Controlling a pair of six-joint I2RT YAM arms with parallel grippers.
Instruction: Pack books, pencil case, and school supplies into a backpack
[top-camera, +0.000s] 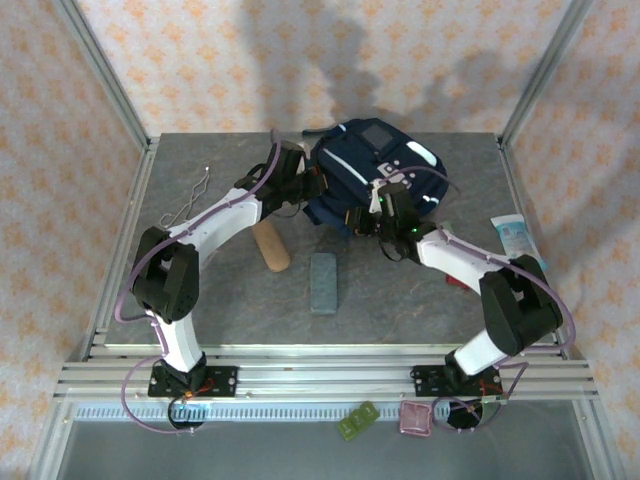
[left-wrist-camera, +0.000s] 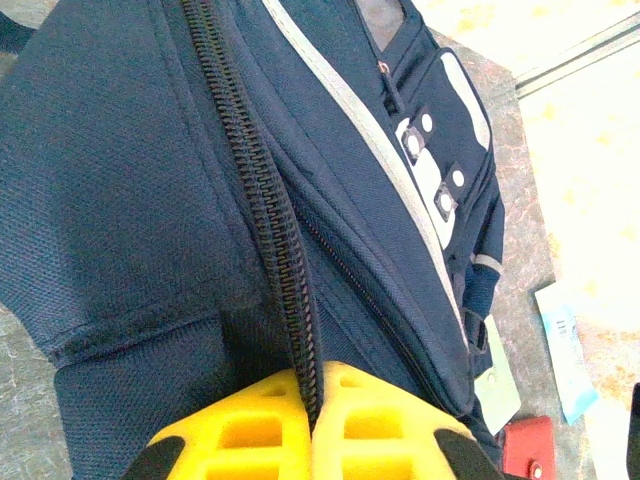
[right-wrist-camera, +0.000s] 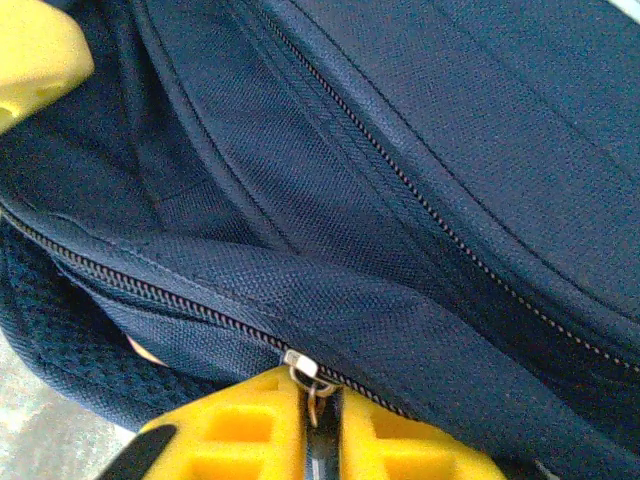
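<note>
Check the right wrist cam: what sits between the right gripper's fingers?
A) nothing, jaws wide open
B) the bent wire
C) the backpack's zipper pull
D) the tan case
C: in the right wrist view the right gripper has its yellow fingers drawn together on the metal zipper pull of the backpack. In the top view the tan case lies apart from it.

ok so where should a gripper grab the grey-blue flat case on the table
Take the grey-blue case at its middle, from straight above, closing across its short width. It lies flat on the table, long sides running away from the arm bases, and nothing touches it, so both long edges look free.
</note>
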